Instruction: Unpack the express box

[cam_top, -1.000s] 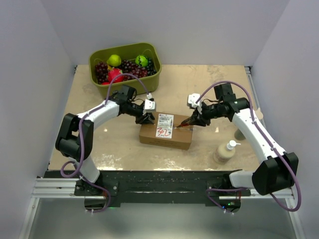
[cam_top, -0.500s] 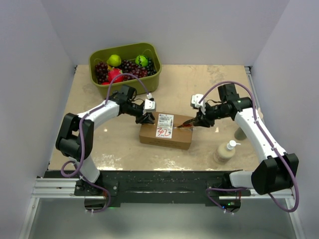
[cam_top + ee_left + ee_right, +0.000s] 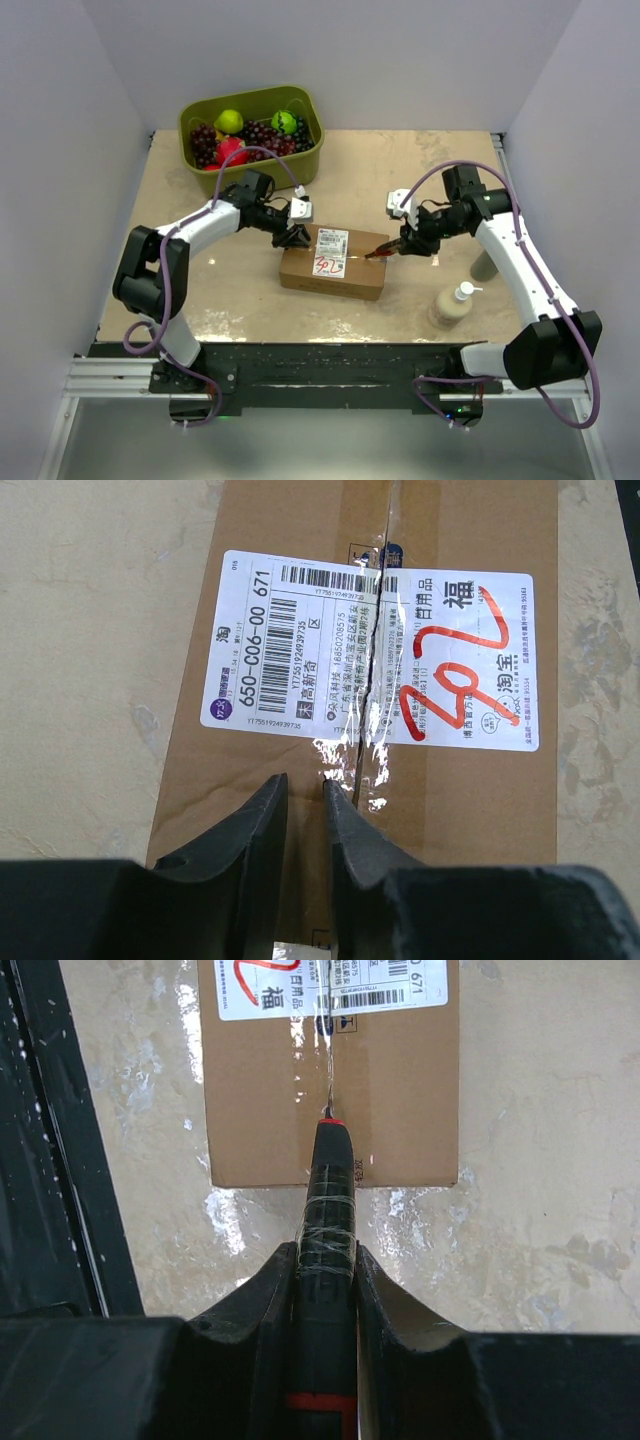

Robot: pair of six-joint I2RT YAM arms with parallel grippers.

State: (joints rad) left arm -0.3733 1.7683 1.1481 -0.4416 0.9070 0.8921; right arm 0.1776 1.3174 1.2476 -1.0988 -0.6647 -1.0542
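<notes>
The express box (image 3: 333, 264) lies mid-table, a brown carton with a white label (image 3: 300, 650) and red marks; the tape seam is slit through the label. My left gripper (image 3: 293, 238) rests on the box's left end (image 3: 480, 800), its jaws nearly shut with a narrow gap and nothing between them. My right gripper (image 3: 408, 244) is shut on a black cutter with a red tip (image 3: 328, 1190). Its blade touches the tape seam near the box's right end (image 3: 400, 1090).
An olive-green bin of fruit (image 3: 250, 150) stands at the back left. A beige pump bottle (image 3: 450, 306) and a small beige object (image 3: 483, 268) stand right of the box. White walls close in the table on three sides.
My right gripper has drawn the cutter to the right along the seam, toward the box's right end. The left gripper has stayed on the box.
</notes>
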